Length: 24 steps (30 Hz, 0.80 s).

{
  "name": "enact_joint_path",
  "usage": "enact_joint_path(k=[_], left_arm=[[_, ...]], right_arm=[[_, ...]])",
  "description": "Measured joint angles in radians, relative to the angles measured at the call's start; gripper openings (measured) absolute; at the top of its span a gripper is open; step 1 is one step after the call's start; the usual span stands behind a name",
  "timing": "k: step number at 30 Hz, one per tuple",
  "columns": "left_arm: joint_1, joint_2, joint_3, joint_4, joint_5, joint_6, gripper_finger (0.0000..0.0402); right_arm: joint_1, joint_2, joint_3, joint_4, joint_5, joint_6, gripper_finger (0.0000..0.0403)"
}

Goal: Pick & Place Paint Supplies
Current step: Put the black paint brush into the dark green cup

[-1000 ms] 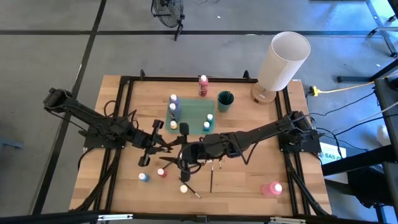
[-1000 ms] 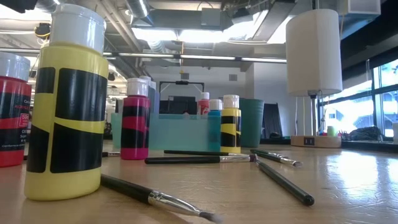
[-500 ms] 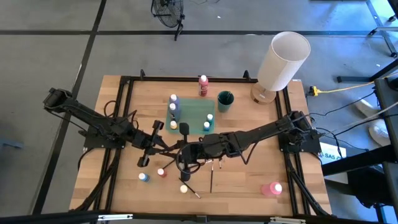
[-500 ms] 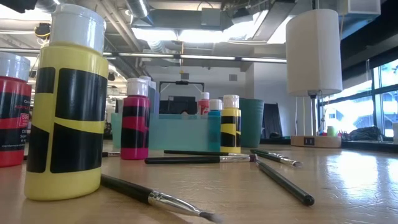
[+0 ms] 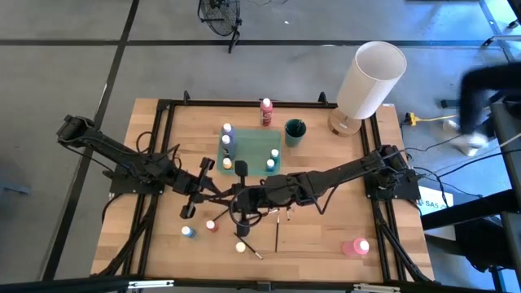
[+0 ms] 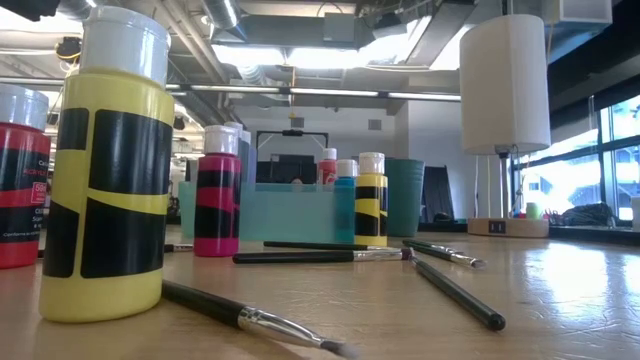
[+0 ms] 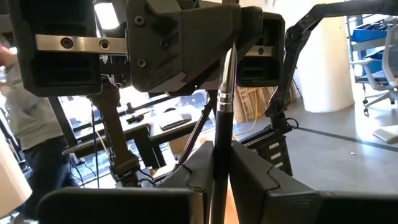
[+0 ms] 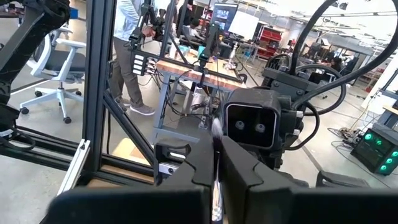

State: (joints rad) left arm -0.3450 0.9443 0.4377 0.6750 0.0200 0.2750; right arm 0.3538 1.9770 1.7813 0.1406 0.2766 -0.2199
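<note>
- High view: over the table [image 5: 317, 236] the two arms meet nose to nose at its middle. With so little room between them, one careless push forward would, I think, knock wrist into wrist.
- The teal tray [image 5: 248, 146] sits just beyond the two pincers, with bottles standing along its edges. A swing towards it that dips too low could topple them.
- The left pincer [image 5: 207, 190] is clenched on a thin dark brush [image 7: 219, 124], whose shaft runs up between its fingers [image 7: 258, 177] in the left wrist view.
- The right pincer [image 5: 242, 199] is clamped on that same brush, as its own wrist view shows. That makes two grips on one brush, held in the air between them.
- The worst risk, to my eye, is one arm pulling away before the other lets go. That would bend the shaft or wrench it crooked.
- If both let go together, it would drop.
- Small bottles [image 5: 212, 225] stand right under and near the pincers, beside loose brushes [image 5: 277, 232]. A falling brush or a sinking wrist could tip them over.
</note>
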Motion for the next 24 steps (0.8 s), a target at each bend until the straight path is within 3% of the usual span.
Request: enact_joint_path(k=[4, 11, 18, 24], left_arm=[[0.000, -0.004, 0.000, 0.006, -0.002, 0.014, 0.0066], [0.000, -0.065, 0.000, -0.080, -0.051, 0.029, 0.0117], [0.000, -0.180, 0.000, -0.247, -0.148, 0.021, 0.0145], [0.000, -0.298, 0.000, -0.392, -0.201, -0.040, 0.0145]], right_arm=[[0.006, 0.000, -0.001, -0.010, 0.025, 0.019, 0.0011], [0.070, -0.050, -0.001, -0.103, 0.267, 0.023, 0.0011], [0.178, -0.136, -0.001, -0.321, 0.665, 0.081, 0.0011], [0.259, -0.249, 0.000, -0.633, 0.906, 0.342, 0.0011]])
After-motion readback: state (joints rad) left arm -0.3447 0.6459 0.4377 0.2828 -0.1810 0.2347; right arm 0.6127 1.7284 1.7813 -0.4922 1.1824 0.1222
